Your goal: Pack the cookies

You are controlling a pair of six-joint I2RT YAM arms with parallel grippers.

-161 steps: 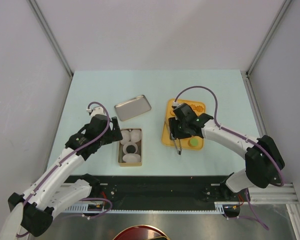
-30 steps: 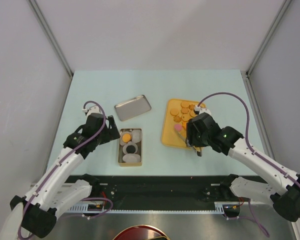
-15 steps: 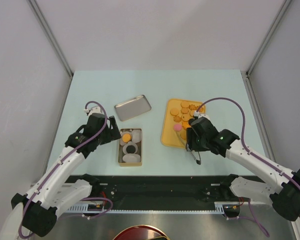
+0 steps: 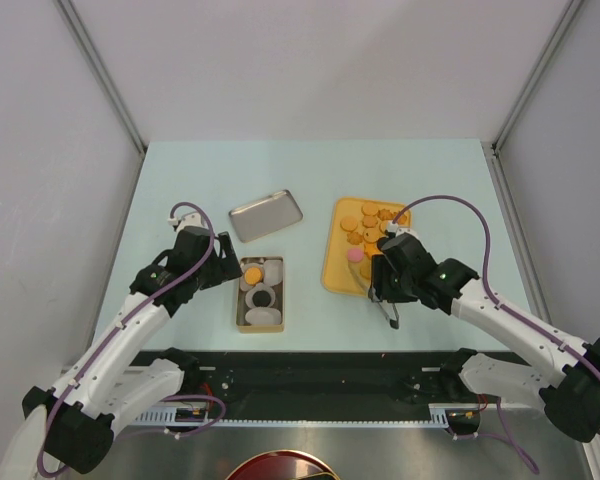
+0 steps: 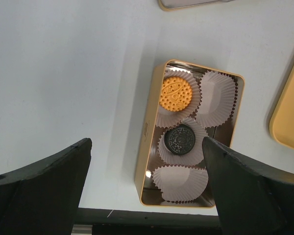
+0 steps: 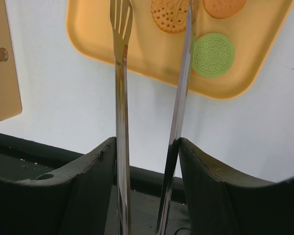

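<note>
Several cookies, mostly orange-brown, with one pink, lie on the orange tray. In the right wrist view a green cookie and an orange cookie sit on the tray. My right gripper is shut on metal tongs, whose tips hang apart and empty over the tray's near edge. The gold tin holds white paper cups, with an orange cookie and a black cookie. My left gripper is open and empty above the tin.
A silver metal lid lies behind the tin. The tin's tan side shows at the left of the right wrist view. The black table edge rail runs close in front of the tin and the tongs.
An orange cookie now lies in the tin, which earlier held only the black one. Over the last second my right gripper drew the tongs slightly toward the near edge. The left arm barely moved.
</note>
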